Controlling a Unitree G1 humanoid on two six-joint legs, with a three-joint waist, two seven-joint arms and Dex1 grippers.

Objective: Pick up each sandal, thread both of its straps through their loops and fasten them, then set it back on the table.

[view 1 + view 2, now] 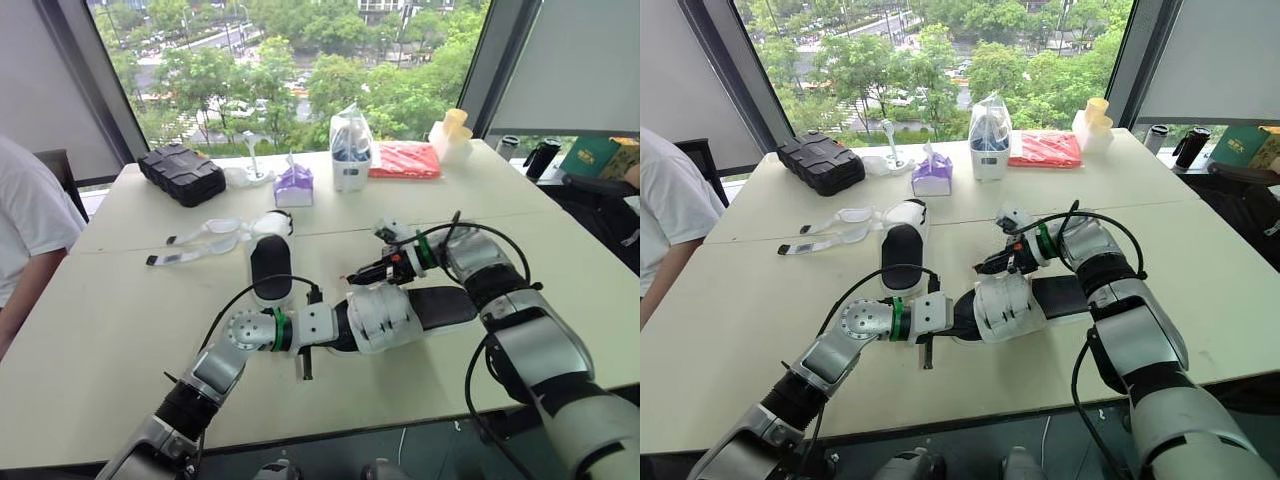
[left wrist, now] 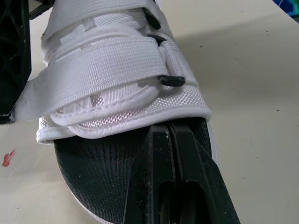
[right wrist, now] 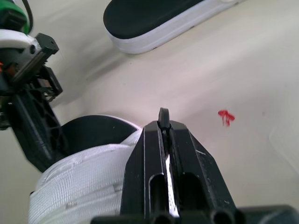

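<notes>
White webbing is the business at present: the right gripper [image 3: 163, 128] is clenched on the white strap tail [image 2: 49, 88] of the white mesh sandal with a black footbed [image 1: 395, 318], low in mid-frame. The left gripper [image 2: 172, 135], fingers pressed together, braces its open end. Both straps look threaded, so I'd judge the next move is pulling this one snug and pressing it flat. The second white sandal [image 1: 270, 265] lies just above, unfastened. Upper middle, a clear plastic bag [image 1: 350, 135] holds something blue; the black ribbed case [image 1: 182, 173] is closed, contents hidden
</notes>
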